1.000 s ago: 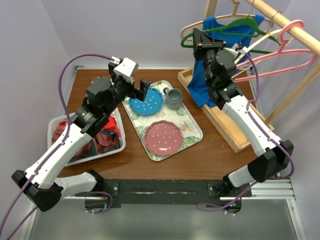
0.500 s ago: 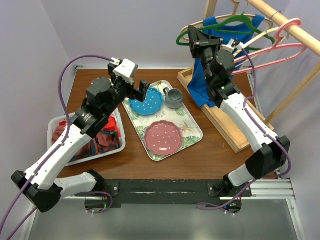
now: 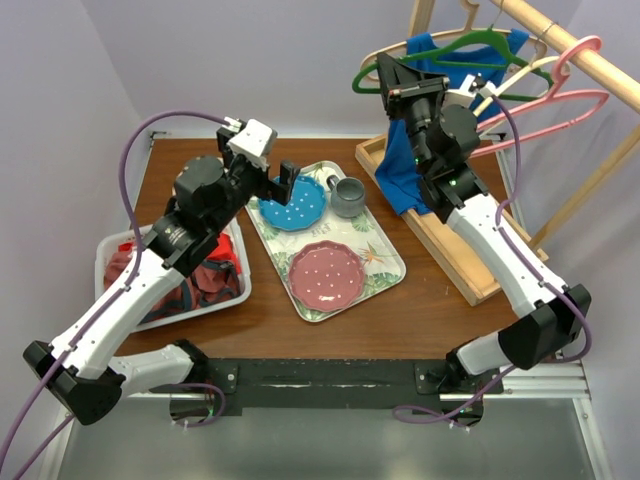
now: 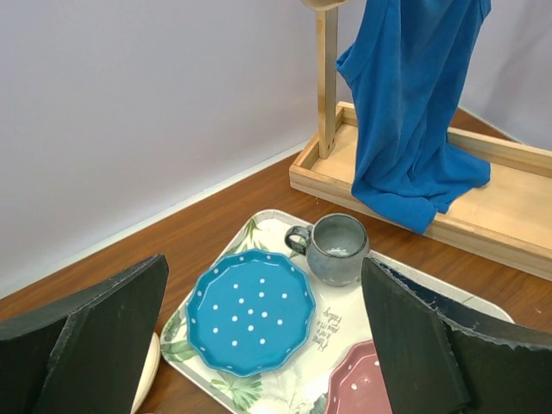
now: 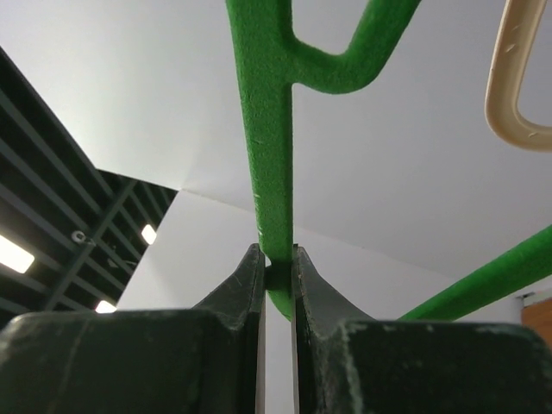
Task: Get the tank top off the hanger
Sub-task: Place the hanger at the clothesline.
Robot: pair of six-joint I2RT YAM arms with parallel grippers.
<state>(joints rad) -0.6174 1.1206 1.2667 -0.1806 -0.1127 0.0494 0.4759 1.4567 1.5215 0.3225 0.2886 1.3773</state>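
You are clamping the thin green hanger (image 5: 271, 129) with your right gripper (image 5: 278, 260), the blue fabric tank top (image 3: 398, 178) draping below it; your left gripper (image 4: 263, 278) is gaping wide.

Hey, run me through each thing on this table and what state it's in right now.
right pincer, shut on green hanger.
left pincer, open, empty, above tray.
green hanger, clamped by right pincer.
tank top, hanging, hem resting on rack base.
mug, upright on tray.
blue plate, flat on tray.
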